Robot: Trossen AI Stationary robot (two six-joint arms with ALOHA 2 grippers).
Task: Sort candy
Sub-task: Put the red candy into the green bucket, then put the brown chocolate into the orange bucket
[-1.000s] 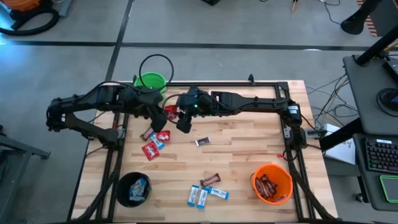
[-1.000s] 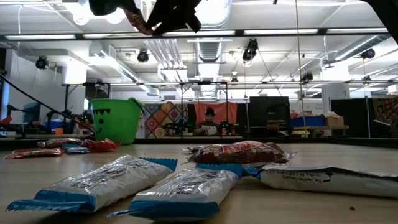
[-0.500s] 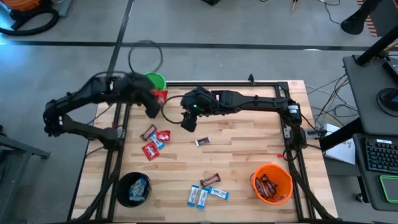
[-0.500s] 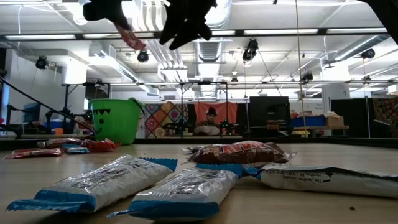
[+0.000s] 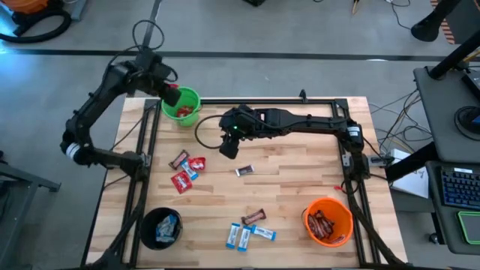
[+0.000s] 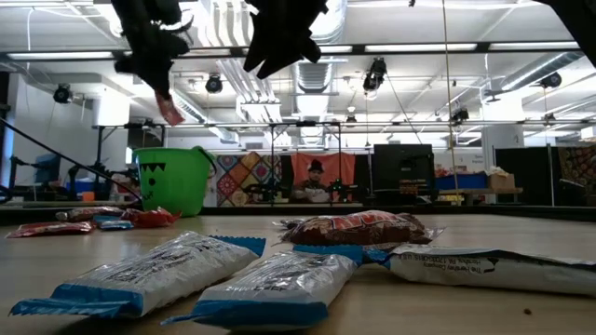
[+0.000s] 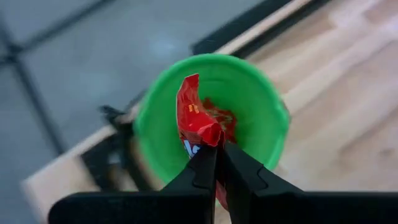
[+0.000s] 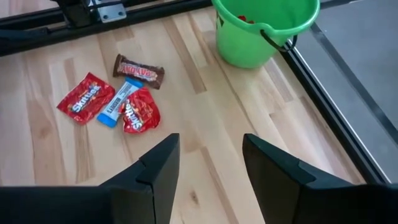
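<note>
Upper left of the high view: the left tool (image 5: 169, 91) has swung away from the table centre and now hangs over the round green plastic bucket (image 5: 182, 105), its fingers pressed together on a crinkled red candy packet (image 7: 198, 118). A second ago it sat beside the right tool near mid-table; the packet has travelled with it. In the left wrist view the packet dangles directly over the bucket's mouth, where red wrappers already lie. Judgement: the carry is done, and release should put this piece with its kind.

The right tool (image 5: 227, 147) hovers at upper centre, fingers spread, holding nothing. Its wrist view looks onto the next cluster: two red packets (image 8: 86, 97), a blue-and-white packet (image 8: 120, 100) and a dark brown bar (image 8: 139, 70) on the wooden slat table (image 5: 300, 180).

More candy waits lower centre; the black bucket (image 5: 161, 227) and orange bucket (image 5: 328, 221) are partly filled.
</note>
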